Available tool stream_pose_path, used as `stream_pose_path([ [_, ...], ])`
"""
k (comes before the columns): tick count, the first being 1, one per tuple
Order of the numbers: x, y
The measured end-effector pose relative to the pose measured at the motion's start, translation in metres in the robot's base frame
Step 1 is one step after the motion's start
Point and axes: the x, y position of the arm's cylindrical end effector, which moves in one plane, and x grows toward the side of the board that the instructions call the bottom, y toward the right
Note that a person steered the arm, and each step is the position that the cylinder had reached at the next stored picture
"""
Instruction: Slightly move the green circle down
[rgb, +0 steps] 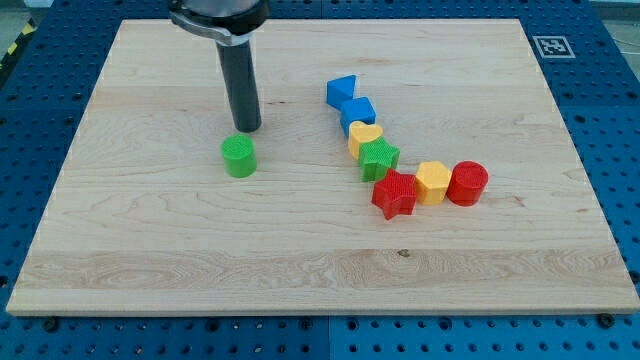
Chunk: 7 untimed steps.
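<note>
A pale wooden surface lies on a blue perforated base. Right of centre, small ribbed plastic blocks curve in a touching chain: an irregular blue block, a blue cube, a yellow heart, a green star, a red star, a yellow hexagon, a red cylinder. A black-and-white marker tag sits at the surface's top-right corner.

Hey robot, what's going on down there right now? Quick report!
My tip just above the green circle, toward the view's top. Circle stands alone, apart from the other blocks. Board below it bare, nothing in the way.
</note>
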Motion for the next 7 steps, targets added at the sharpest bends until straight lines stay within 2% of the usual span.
stream_pose_path([
  [1, 0.023, -0.002],
  [4, 0.04, -0.002],
  [6, 0.04, -0.006],
  [7, 0.023, -0.019],
])
